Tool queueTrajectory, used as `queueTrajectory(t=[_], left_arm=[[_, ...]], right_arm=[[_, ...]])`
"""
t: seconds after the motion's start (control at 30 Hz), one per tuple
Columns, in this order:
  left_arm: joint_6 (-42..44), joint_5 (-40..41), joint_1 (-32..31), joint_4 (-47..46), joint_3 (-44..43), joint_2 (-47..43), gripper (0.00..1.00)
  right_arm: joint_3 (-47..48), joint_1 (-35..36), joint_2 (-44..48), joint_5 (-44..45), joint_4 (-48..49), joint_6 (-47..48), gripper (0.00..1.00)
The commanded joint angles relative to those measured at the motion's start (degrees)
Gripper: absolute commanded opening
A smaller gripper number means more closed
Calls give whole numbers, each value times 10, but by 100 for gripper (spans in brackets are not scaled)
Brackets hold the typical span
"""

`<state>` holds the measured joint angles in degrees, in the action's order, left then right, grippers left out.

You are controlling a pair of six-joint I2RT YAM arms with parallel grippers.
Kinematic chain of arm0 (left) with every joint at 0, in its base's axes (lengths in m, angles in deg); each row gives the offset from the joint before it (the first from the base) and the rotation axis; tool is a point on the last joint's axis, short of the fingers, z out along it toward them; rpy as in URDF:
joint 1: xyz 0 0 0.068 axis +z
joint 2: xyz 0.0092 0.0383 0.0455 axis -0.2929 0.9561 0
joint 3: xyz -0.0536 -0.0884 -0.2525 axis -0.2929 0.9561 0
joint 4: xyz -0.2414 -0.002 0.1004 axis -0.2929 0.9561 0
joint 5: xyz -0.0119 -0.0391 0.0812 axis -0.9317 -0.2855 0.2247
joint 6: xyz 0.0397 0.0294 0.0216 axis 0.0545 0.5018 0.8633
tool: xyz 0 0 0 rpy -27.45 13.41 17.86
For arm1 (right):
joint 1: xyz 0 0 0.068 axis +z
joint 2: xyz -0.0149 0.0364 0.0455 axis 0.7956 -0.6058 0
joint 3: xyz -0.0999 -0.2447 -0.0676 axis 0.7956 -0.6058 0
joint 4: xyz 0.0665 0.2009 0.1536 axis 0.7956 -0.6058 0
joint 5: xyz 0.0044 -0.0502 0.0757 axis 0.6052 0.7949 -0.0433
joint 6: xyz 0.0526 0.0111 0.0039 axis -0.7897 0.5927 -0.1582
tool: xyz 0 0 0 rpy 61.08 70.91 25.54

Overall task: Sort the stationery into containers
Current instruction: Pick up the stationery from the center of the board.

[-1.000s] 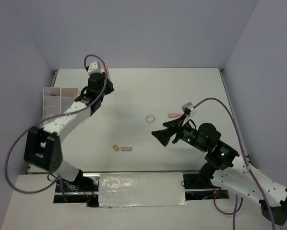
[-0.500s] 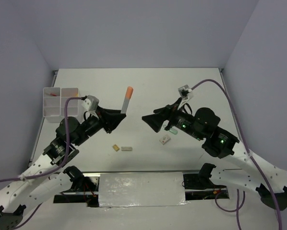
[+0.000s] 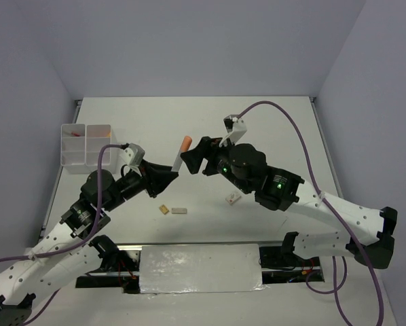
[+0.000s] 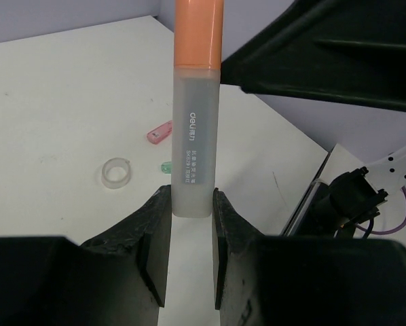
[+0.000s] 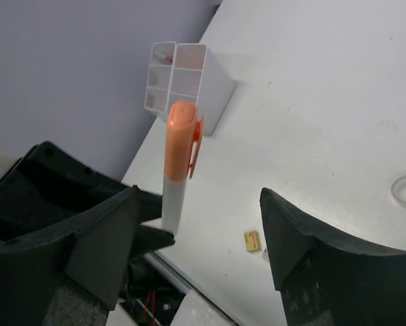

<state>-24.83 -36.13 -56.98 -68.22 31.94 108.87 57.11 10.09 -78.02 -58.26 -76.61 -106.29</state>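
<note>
Left wrist view: the left gripper [image 4: 189, 204] is clamped on the lower barrel of the orange marker [image 4: 193, 136], holding it upright above the middle of the tabletop [image 3: 271, 129]. The right gripper [image 5: 197, 204] gapes wide just short of it without touching. This looks like a handover. The right should close squarely on the barrel before the left releases. The box [image 3: 74, 159] sits at the tabletop's left edge.

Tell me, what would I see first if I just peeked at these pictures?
The orange marker stands up in the air over the middle of the table, pinched at its bottom end by the left claw. The right claw faces it, wide open, close by its orange cap. Far off at the table's left edge sits the white box.
</note>
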Motion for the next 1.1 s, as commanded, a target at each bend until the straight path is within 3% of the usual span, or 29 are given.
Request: queueTrajectory(t=[0.0,0.23,0.4,0.43,0.57,0.63,0.67,0.7,0.73,0.77,0.87,1.07], left_arm=[[12,-19,-4,-33,-1,-13,0],[8,-20,-4,-39,-1,-6,0],[12,-15,-5,-26,-8,-2,0],[14,-16,-6,-25,-8,-1,0],[19,-5,-9,0,-19,10,0],[21,14,-12,20,-30,12,0],[20,20,-12,23,-34,11,9],[15,47,-12,44,-39,10,25],[6,67,-12,74,-53,8,89],[4,82,-12,93,-63,7,99],[9,114,-12,160,-106,8,99],[52,0,-12,220,-182,-3,99]], right_arm=[[44,1,-26,61,9,-4,77],[40,1,-49,2,62,-6,61],[30,1,-55,-22,102,6,42],[32,0,-56,-26,104,8,38],[45,1,-63,-35,104,22,0],[45,1,-66,-44,110,38,0],[41,1,-64,-48,126,53,0],[36,0,-63,-51,127,61,0],[25,0,-58,-60,158,81,0],[19,1,-55,-67,171,95,0],[-5,-1,-36,-110,209,157,0],[-38,0,-6,-287,221,283,0]])
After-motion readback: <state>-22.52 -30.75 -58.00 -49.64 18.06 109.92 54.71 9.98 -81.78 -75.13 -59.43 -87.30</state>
